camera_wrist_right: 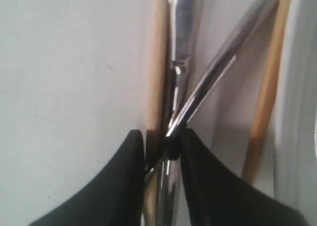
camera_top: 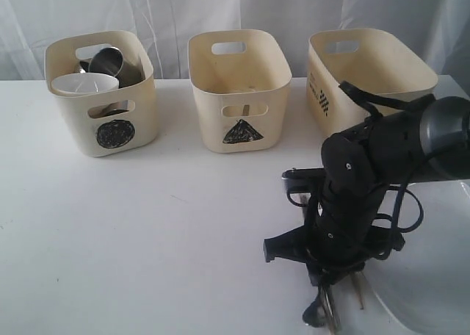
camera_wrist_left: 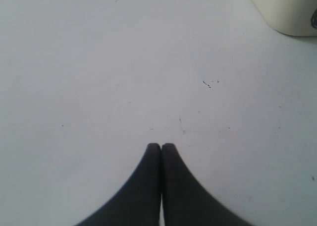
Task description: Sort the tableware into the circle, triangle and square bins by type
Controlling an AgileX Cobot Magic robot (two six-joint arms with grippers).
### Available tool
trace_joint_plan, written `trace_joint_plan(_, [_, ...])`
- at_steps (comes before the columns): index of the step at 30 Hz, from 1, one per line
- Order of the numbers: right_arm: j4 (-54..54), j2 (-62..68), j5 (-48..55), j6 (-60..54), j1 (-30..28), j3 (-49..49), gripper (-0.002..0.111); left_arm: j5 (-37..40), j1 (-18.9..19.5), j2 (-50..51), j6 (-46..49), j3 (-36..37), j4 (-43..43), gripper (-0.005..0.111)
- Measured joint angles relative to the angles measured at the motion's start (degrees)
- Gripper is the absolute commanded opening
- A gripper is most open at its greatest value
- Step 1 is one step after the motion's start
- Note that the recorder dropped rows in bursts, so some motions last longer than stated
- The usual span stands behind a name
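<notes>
Crossing in the right hand (camera_wrist_right: 161,137), metal cutlery (camera_wrist_right: 183,28) and one wooden chopstick (camera_wrist_right: 157,62) are being pinched beside the plate (camera_top: 440,276), cut off at the edge; fork, knife or spoon cannot be told; the left hand (camera_wrist_left: 161,147) is shut above the table (camera_wrist_left: 99,62)

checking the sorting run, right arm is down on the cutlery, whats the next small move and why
Probably raise the right gripper a little, straight up. Its jaws are closing on the cutlery, a wooden chopstick and crossed steel pieces, low beside the plate, so lifting clear comes before carrying it off.
</notes>
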Motion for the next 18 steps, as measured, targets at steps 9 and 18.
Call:
trace_joint_plan(9, [0.22, 0.42, -0.88, 0.97, 0.0, -0.13, 0.0, 0.0, 0.0, 0.0, 0.0, 0.0, 0.0, 0.0])
trace_joint_plan(18, [0.58, -4.56, -1.99, 1.11, 0.0, -0.13, 0.0, 0.0, 0.0, 0.0, 0.0, 0.0, 0.0, 0.0])
